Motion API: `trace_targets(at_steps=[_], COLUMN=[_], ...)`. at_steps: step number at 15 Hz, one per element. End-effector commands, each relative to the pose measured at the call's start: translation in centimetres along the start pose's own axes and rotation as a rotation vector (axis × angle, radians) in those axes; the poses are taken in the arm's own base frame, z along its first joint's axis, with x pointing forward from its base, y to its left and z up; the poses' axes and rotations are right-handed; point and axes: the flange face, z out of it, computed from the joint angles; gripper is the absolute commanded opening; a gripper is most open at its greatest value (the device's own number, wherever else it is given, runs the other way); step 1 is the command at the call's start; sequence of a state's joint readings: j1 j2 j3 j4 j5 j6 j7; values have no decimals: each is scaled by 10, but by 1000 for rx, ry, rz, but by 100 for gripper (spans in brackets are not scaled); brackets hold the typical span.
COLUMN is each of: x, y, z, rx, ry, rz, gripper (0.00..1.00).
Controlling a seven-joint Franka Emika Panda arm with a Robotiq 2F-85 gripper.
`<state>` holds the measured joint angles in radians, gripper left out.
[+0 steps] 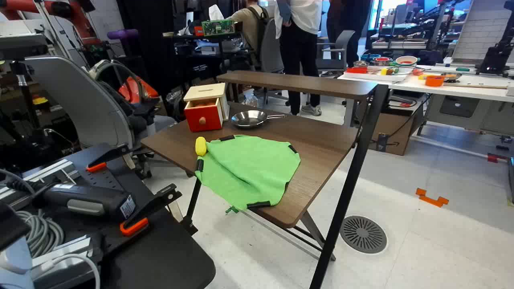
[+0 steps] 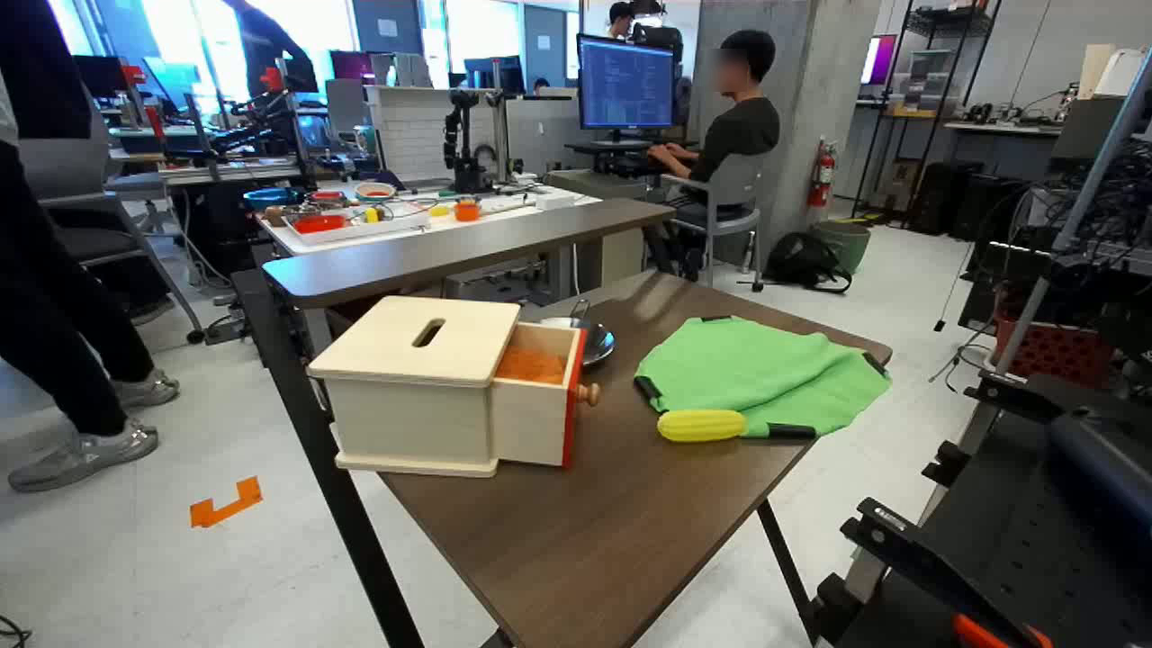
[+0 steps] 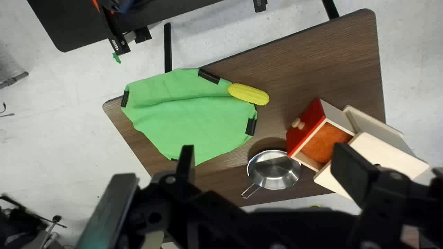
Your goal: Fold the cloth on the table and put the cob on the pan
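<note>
Folding seems the job now — the gripper [image 3: 263, 155], spread wide and empty, should dip to pinch the green cloth [image 3: 192, 119], with the corn cob [image 3: 248, 94] at its two o'clock, frying pan [image 3: 274, 170] at four, in the wrist view.

Pale floor [image 1: 433, 233], concrete pillar [image 2: 828, 85], bright windows [image 2: 486, 40], grey chair [image 2: 740, 193]

In the wrist view the gripper [image 3: 265, 152], cut off below, and the box [image 3: 387, 155] each hide 1 corner of the bench [image 3: 328, 58]. The cloth [image 3: 193, 117] hides part of 1 long edge. In an exterior view the drawer [image 2: 531, 425] hides part of the pan [image 2: 601, 345], the bench's near corner is cut off and 1 face [image 2: 730, 72] is blurred.
</note>
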<state>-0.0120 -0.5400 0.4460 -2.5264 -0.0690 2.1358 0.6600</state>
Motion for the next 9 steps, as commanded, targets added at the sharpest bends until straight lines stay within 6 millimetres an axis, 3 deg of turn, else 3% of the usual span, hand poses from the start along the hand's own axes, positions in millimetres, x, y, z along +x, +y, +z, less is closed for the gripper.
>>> trace_targets(at_steps=[1,9], x=[0,3], y=[0,1], z=[0,2], rx=[0,-9], ry=[-1,10], rz=[0,24], gripper=[100,100])
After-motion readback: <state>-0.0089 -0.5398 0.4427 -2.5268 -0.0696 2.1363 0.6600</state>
